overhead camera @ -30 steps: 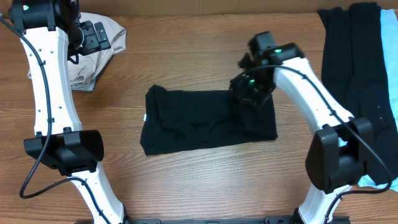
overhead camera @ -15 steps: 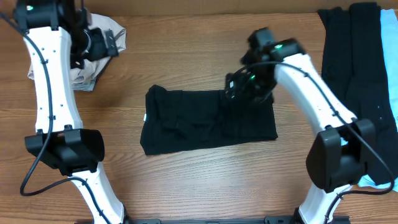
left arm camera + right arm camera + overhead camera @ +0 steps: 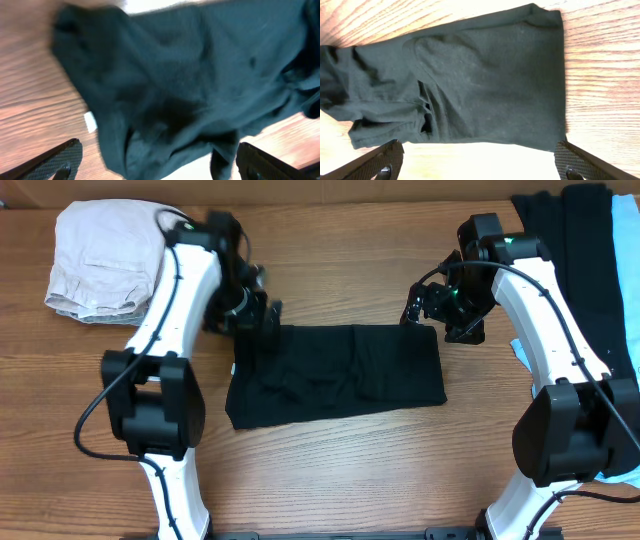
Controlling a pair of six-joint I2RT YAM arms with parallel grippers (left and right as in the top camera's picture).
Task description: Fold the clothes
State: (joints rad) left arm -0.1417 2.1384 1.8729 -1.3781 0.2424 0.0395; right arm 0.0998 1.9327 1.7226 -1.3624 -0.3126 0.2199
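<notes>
Hovering left tool spread wide, empty, over left edge of black garment lying flat mid-counter, white label at that edge. Hovers right tool likewise wide, empty, near garment's far right corner. Farther back: beige garment left, black and light-blue pile along right edge.

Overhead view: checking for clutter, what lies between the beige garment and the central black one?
The left arm crosses bare tabletop between beige garment and black garment, seen overhead.
</notes>
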